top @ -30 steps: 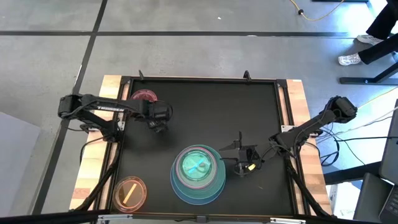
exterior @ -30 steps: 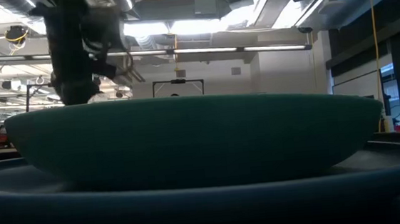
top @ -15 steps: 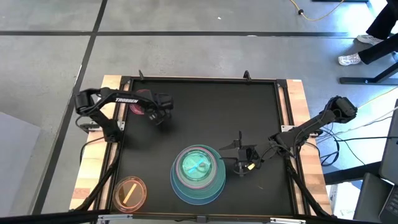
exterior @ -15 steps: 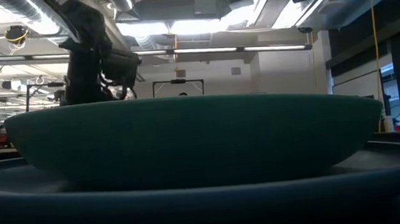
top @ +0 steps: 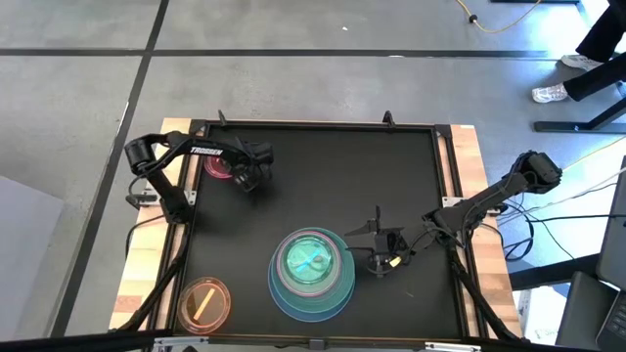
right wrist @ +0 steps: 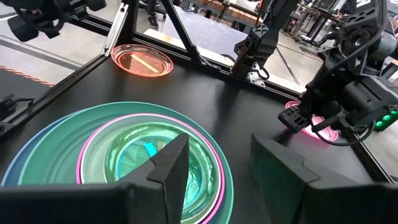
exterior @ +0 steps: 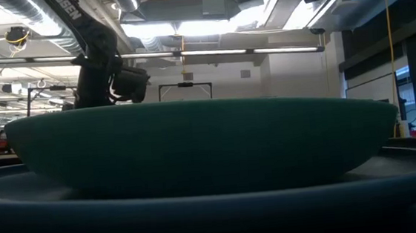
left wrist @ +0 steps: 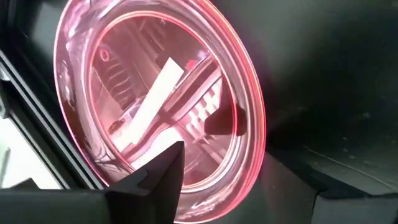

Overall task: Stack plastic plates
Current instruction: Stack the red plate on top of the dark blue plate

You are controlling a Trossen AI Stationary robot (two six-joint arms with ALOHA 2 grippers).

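Note:
A stack of plastic plates stands near the table's near edge, light blue at the bottom, then teal and pink rims, with a small green plate holding a blue stick mark on top. A small translucent pink plate with a white stick mark lies flat at the far left. A small orange plate lies at the near left corner. My left gripper hangs open over the pink plate's right rim. My right gripper waits open just right of the stack. My left gripper stands open across the pink plate's rim, slanting down from above. One finger is over the plate's inside and the other is outside the rim. I cannot tell whether either finger touches the plate.
The black table top has a raised frame and wooden side strips. The low view is filled by the stack's teal plate. A person's legs show on the floor beyond the far right corner.
My left gripper has moved toward the table's far edge, coming down onto the small pink plate, which it now partly covers. The plates and my right arm have kept still.

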